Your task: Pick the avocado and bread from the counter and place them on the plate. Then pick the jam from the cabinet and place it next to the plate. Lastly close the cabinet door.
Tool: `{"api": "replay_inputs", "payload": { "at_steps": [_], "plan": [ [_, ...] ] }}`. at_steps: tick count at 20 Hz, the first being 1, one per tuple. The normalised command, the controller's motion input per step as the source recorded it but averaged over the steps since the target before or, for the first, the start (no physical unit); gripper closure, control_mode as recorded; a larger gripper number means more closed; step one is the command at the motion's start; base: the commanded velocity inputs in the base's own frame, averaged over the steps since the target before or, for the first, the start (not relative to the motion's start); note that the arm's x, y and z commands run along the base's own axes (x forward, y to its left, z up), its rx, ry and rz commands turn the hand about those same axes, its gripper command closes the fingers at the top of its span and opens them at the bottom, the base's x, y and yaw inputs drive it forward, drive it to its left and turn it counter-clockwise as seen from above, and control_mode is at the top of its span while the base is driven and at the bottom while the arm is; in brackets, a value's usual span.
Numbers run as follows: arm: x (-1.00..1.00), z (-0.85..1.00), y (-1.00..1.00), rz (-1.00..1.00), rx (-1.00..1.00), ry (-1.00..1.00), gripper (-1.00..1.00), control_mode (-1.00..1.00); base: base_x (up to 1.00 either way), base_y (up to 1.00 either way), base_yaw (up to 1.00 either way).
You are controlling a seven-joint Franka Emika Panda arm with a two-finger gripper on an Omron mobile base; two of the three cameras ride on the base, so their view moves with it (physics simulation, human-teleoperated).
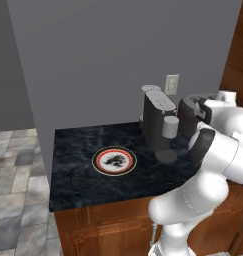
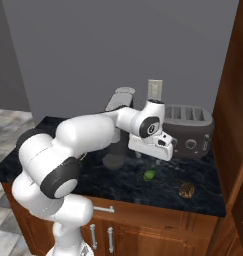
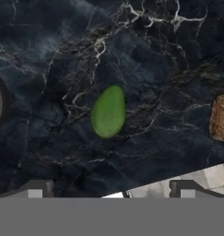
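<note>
While fingers [image 3: 111, 186] hang wide, smooth pear-shaped avocado [image 3: 108, 111] lies on veined marble counter [image 3: 145, 60]; crusty bread [image 3: 220, 117] apart.

grey coffee machine [image 1: 158, 120], dark toaster [image 2: 190, 131], wall outlet [image 1: 171, 84]

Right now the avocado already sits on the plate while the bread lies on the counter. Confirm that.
Not right. The avocado lies on the black counter, not on the plate, whose face is bare in the left base view. The hand view shows it on marble, with the bread beside it, also on the counter.
</note>
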Motion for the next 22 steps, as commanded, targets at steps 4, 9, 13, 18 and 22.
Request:
{"api": "replay_inputs", "payload": {
  "at_steps": [4,9,13,18,22],
  "plan": [
    [0.19,-0.25,-0.08,0.00,0.00,0.00,-1.00,-1.00,0.00,0.00,0.00],
    [0.06,-0.34,-0.06,0.02,0.00,0.00,-1.00,-1.00,0.00,0.00,0.00],
    [0.00,-0.29,-0.12,0.11,0.00,0.00,-1.00,-1.00,0.00,0.00,0.00],
    [0.00,-0.10,-0.06,0.12,0.00,0.00,-1.00,-1.00,0.00,0.00,0.00],
    [0.00,0.00,0.00,0.12,0.00,0.00,-1.00,-1.00,0.00,0.00,0.00]
  ]
}}
